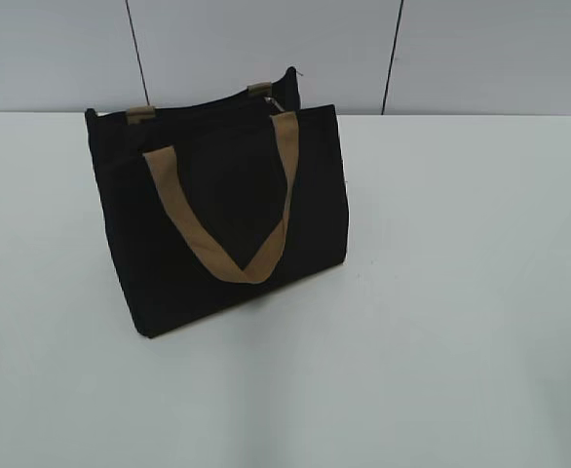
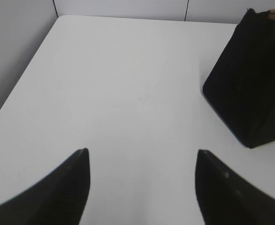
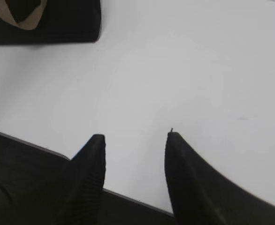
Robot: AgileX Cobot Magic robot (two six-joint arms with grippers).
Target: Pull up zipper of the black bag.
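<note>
The black bag (image 1: 222, 219) stands upright on the white table, left of the middle in the exterior view, with a tan loop handle (image 1: 229, 210) hanging down its front. A small silver pull tab (image 1: 275, 103) of the zipper shows at the right end of the top rim. Neither gripper shows in the exterior view. My left gripper (image 2: 142, 152) is open and empty over bare table, with the bag (image 2: 250, 84) far to its upper right. My right gripper (image 3: 135, 136) is open and empty near the table's front edge, with the bag (image 3: 57, 23) at the upper left.
The white table (image 1: 461, 292) runs wide around the bag. A grey panelled wall (image 1: 266, 49) stands behind it. The table's left edge (image 2: 20, 89) shows in the left wrist view and its front edge (image 3: 29, 143) in the right wrist view.
</note>
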